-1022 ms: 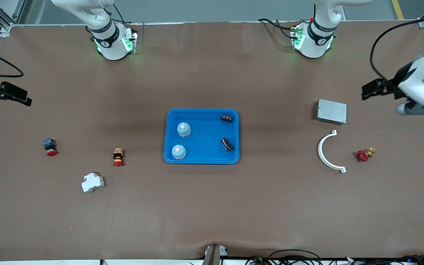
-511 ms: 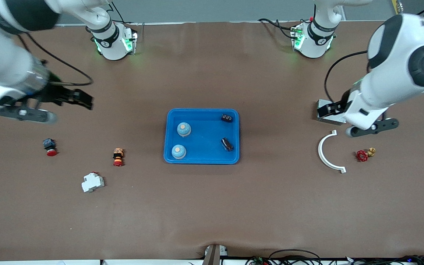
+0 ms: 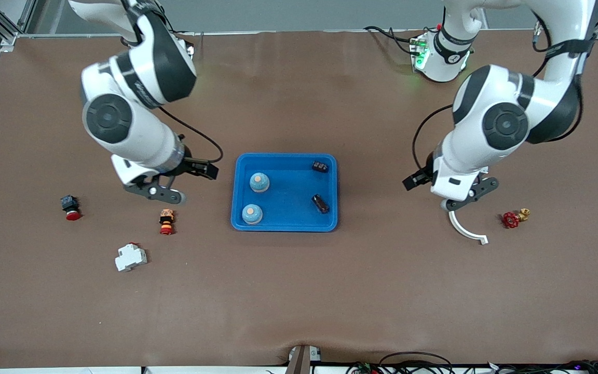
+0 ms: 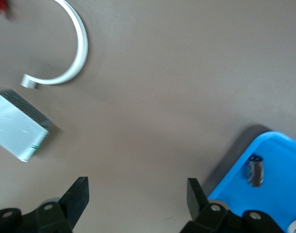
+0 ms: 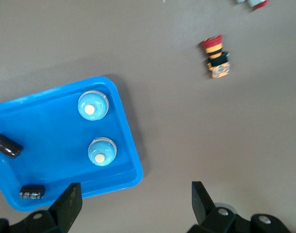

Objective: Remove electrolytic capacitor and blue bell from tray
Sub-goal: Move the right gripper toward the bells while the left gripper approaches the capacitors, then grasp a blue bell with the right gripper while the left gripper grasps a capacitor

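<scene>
A: Risks from here? Both claws apart, holding nothing, both over bare table beside the tray (image 3: 286,222).

B: Right claw (image 3: 206,170) hangs just off the tray's end toward the right arm. Nearest to it are two blue bells (image 3: 259,182) (image 3: 252,213), same look, so it could grab the wrong one or bump the rim coming in low.

A: Left claw (image 3: 414,182)?

B: Further off the tray's end nearest it. Closest to it are two dark capacitors (image 3: 321,203) (image 3: 320,166), both lying down. Small, round, prob roll or slip out of a pinch.

A: How do the parts look?

B: Bells: pale blue domes w/ tan centre, upright. Caps: short dark cylinders. All four in the tray, apart from each other.
</scene>
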